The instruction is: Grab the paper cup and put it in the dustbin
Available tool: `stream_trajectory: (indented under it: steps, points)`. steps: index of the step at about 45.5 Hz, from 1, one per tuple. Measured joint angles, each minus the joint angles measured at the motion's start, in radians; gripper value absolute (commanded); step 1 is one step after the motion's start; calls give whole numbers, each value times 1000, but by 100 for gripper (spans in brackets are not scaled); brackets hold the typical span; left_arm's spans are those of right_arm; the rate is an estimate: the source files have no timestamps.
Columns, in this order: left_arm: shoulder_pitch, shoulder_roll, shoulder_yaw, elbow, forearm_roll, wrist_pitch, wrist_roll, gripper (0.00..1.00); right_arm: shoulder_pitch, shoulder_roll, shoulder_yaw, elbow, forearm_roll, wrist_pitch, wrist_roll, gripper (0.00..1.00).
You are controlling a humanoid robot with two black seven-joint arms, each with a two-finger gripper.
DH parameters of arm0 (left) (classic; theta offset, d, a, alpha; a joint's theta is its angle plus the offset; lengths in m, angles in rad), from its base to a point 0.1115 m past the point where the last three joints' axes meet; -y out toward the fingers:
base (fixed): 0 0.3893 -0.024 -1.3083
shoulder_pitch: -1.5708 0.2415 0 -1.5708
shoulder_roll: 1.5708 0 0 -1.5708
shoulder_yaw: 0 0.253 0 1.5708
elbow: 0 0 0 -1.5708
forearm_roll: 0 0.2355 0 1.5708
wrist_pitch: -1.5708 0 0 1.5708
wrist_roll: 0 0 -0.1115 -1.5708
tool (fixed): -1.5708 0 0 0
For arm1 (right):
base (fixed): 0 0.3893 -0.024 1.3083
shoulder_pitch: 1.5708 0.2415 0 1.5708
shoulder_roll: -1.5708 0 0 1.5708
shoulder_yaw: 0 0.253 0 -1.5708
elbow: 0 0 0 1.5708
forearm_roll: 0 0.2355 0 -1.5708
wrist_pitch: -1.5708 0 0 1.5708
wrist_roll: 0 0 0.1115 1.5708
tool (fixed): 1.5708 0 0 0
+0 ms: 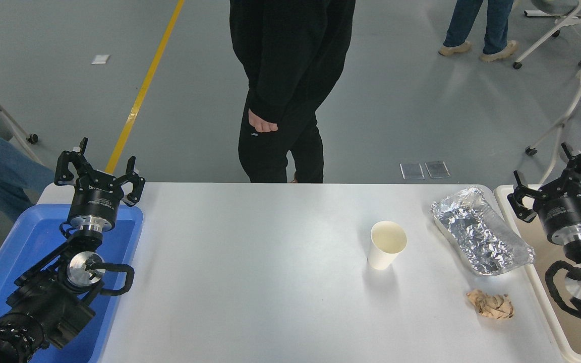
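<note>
The white paper cup [387, 245] stands upright on the white table [250, 272], right of the middle, its cream inside showing. The beige dustbin [537, 282] sits at the table's right edge, mostly behind my right arm. My right gripper [555, 179] is open and empty, raised over the dustbin's far end, well to the right of the cup. My left gripper [100, 164] is open and empty, parked over the blue tray [28, 237] at the left.
A crinkled silver foil tray [479, 232] lies between the cup and the dustbin. A crumpled tan paper ball [491, 304] lies in front of it. A person in black [285, 91] stands at the table's far edge. Chairs and other people are farther back.
</note>
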Motion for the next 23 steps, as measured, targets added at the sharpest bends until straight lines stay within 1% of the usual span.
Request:
stream_trajectory:
  steps: [23]
  points:
    - [0, -1, 0, 0, 0, 4, -1, 99, -7, 1, 3, -1, 3, -6, 0, 100]
